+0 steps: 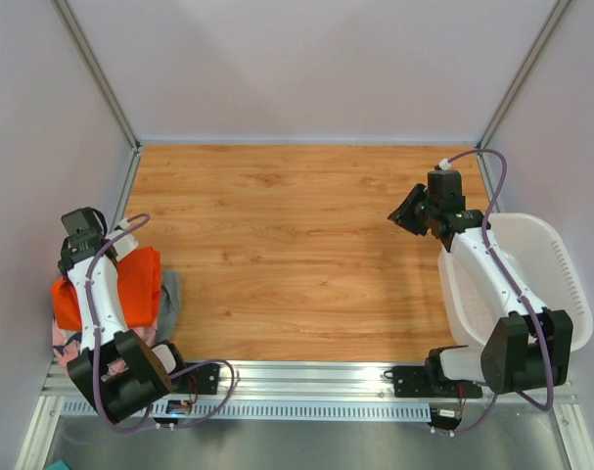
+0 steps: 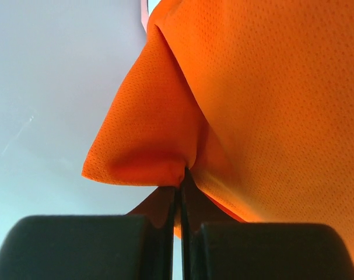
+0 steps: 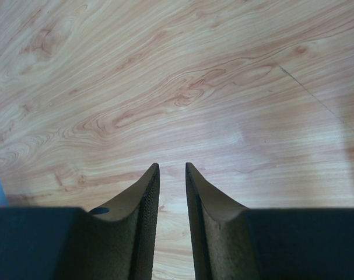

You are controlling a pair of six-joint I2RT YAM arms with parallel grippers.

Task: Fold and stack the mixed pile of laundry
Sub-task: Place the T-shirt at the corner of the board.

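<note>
1. A flat tabletop of light orange-brown wood-grain laminate [image 1: 297, 245] fills the middle of the overhead view.
2. A white slotted plastic basket with rounded corners [image 1: 563, 257] sits at the tabletop's right side, towards the near edge.
3. Pale grey panel walls [image 1: 316, 69] close in three sides, with slim metal corner posts [image 1: 96, 73] between them.
4. A ribbed aluminium rail [image 1: 316, 372] runs along the near edge.

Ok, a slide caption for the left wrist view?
Left tool shut on a pinched fold of the orange garment, pale wall behind.
</note>
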